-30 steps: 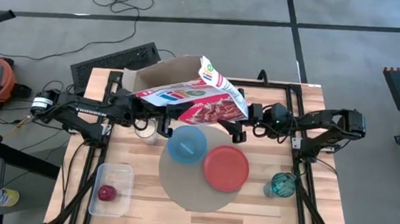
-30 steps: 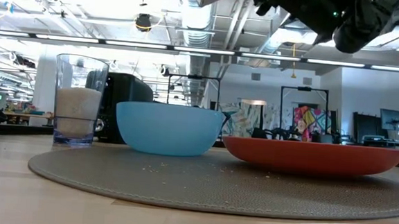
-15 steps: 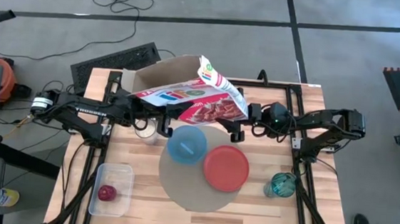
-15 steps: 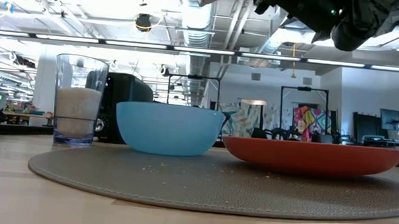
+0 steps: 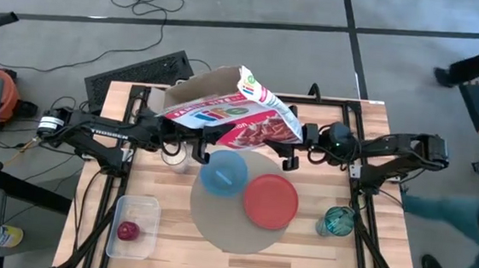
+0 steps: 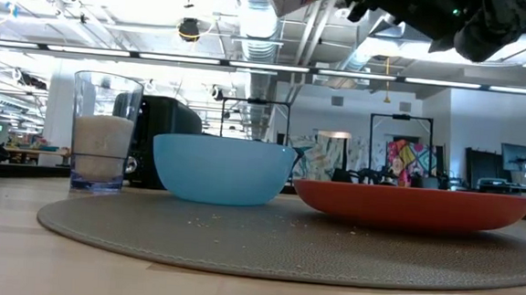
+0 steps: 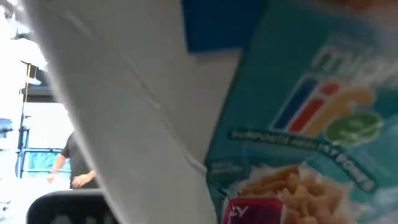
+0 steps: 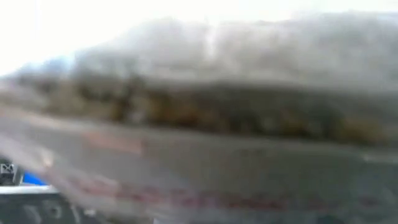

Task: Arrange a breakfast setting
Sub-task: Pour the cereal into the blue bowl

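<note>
A cereal box (image 5: 232, 116) with an open cardboard top and its inner bag sticking out hangs between my two arms, above the table's far half and the light-blue bowl (image 5: 223, 173). My left gripper (image 5: 169, 134) is at the box's left end, my right gripper (image 5: 297, 147) at its right end. The bowl and the red-orange plate (image 5: 270, 201) stand on the round mat (image 5: 230, 232). The teal glass (image 5: 336, 220) stands right of the mat. The red apple (image 5: 128, 231) lies in the clear tub (image 5: 134, 226). Spoon and toast are out of view. My left gripper is shut on the cereal box near its open left end (image 5: 181, 117), coming level from the table's left. The box hides the place of contact. My right gripper is on the box's right end (image 5: 289, 136), coming level from the table's right. The box is lifted clear and slants.
A clear glass with white filling (image 6: 105, 142) and the black toaster (image 6: 168, 128) stand behind the bowl at the far left. Crumbs lie on the mat (image 6: 276, 240). A person (image 5: 472, 221) moves beside the table's right edge.
My right gripper has gone a little toward the table's right edge, and the box's right end has gone with it. The box's corner has dropped slightly in the low view. A person has come in at the right.
</note>
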You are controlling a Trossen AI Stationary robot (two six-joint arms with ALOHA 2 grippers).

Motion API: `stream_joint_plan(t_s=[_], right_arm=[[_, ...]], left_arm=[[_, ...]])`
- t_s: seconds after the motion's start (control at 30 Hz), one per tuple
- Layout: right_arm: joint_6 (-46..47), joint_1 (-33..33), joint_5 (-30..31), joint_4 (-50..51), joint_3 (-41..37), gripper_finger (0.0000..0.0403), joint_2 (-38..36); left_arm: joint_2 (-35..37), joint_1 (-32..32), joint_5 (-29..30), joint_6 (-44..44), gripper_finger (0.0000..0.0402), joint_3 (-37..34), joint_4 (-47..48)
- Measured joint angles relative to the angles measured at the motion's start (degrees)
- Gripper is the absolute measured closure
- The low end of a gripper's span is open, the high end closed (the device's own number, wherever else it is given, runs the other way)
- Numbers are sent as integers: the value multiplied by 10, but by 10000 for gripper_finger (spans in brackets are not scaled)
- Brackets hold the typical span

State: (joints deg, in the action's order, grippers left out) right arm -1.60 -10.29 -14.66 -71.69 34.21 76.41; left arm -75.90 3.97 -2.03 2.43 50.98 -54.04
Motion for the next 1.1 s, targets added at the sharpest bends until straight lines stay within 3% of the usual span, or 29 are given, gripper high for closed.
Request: stream_joint_plan(t_s=[0.3, 0.47, 0.7, 1.1], right_arm=[[-15, -5, 0, 85, -45, 195, -97], [-15, -17, 0, 165, -70, 195, -168], [-15, -19, 0, 309, -77, 195, -271], [-14, -19, 17, 502, -78, 195, -408]], left_arm=[[5, 0, 3, 16, 230, 1, 71], [19, -4, 0, 19, 190, 1, 118], [49, -8, 8, 13, 182, 1, 210], [106, -9, 98, 21, 181, 1, 409]])
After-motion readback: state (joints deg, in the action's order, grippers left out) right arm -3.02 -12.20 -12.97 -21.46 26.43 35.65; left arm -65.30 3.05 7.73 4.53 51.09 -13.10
